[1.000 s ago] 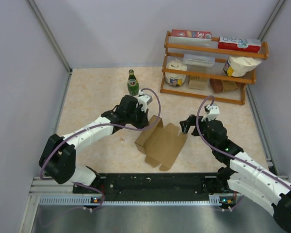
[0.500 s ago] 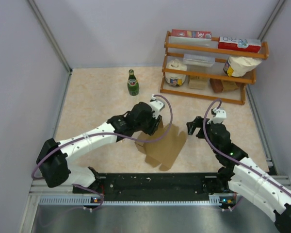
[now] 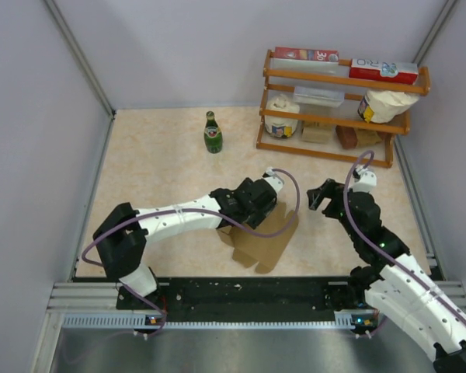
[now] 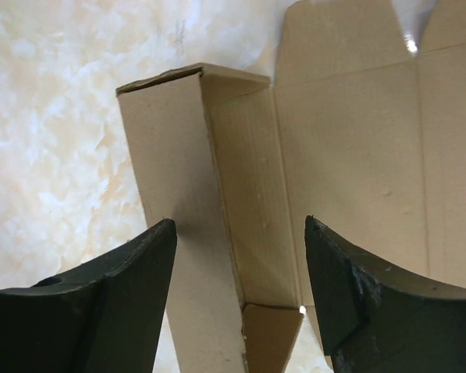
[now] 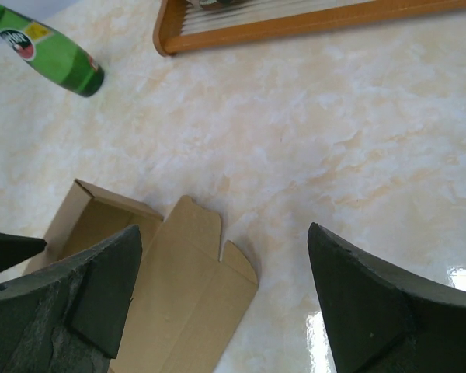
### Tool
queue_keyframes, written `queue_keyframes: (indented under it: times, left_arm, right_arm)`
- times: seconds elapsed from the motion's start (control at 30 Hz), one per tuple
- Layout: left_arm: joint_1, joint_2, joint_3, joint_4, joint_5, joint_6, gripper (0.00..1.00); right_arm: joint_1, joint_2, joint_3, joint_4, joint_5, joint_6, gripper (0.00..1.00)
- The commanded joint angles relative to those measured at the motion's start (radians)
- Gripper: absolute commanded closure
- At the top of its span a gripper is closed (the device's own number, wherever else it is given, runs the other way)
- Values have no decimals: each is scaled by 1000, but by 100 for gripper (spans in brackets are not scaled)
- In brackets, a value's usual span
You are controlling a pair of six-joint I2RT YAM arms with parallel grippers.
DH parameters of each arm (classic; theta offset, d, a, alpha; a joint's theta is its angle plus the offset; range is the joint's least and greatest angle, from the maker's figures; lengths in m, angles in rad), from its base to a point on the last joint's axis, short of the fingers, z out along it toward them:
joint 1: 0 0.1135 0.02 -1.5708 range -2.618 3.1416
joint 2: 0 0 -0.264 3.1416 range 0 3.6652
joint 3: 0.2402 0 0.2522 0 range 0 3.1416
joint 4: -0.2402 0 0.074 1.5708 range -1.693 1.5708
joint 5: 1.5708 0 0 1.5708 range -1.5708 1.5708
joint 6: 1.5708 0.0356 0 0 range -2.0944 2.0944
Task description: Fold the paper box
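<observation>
The paper box (image 3: 266, 242) is a brown cardboard sheet lying partly folded on the tabletop, with one long side wall (image 4: 167, 148) raised and the wide panel (image 4: 357, 155) flat. My left gripper (image 3: 266, 202) hovers over its far end. In the left wrist view the left gripper (image 4: 239, 225) stands open, its fingers either side of the raised wall and apart from it. My right gripper (image 3: 320, 194) is open to the right of the box, holding nothing. The right wrist view shows the right gripper (image 5: 224, 229) to the right of the flat end flaps (image 5: 190, 256).
A green bottle (image 3: 212, 132) stands at the back, also seen as the bottle (image 5: 46, 50) in the right wrist view. A wooden rack (image 3: 338, 101) with cartons and bags fills the back right. Grey walls close both sides, and a black rail (image 3: 248, 291) runs along the near edge.
My left gripper has gone from shut to open and shifted slightly over the box. The right gripper has drawn back to the right, away from the flaps.
</observation>
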Motion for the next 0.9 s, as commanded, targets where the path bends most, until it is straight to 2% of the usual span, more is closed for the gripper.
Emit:
queue_keyframes:
  times: [0.0, 0.43, 0.57, 0.7, 0.87]
  left_arm:
    - [-13, 25, 81, -42, -135, 29, 28]
    - [-54, 97, 112, -88, -250, 78, 37]
    - [-70, 120, 126, -102, -287, 85, 46]
    - [-76, 148, 142, -114, -319, 95, 61]
    - [-79, 165, 144, -119, -336, 104, 64]
  right_arm:
    - [-39, -34, 65, -28, -43, 32, 14]
    - [-67, -54, 41, -31, -66, 46, 14]
    - [-80, -55, 47, -30, -89, 58, 15]
    - [-85, -55, 47, -31, -90, 55, 15]
    - [-90, -64, 38, -31, -94, 52, 15]
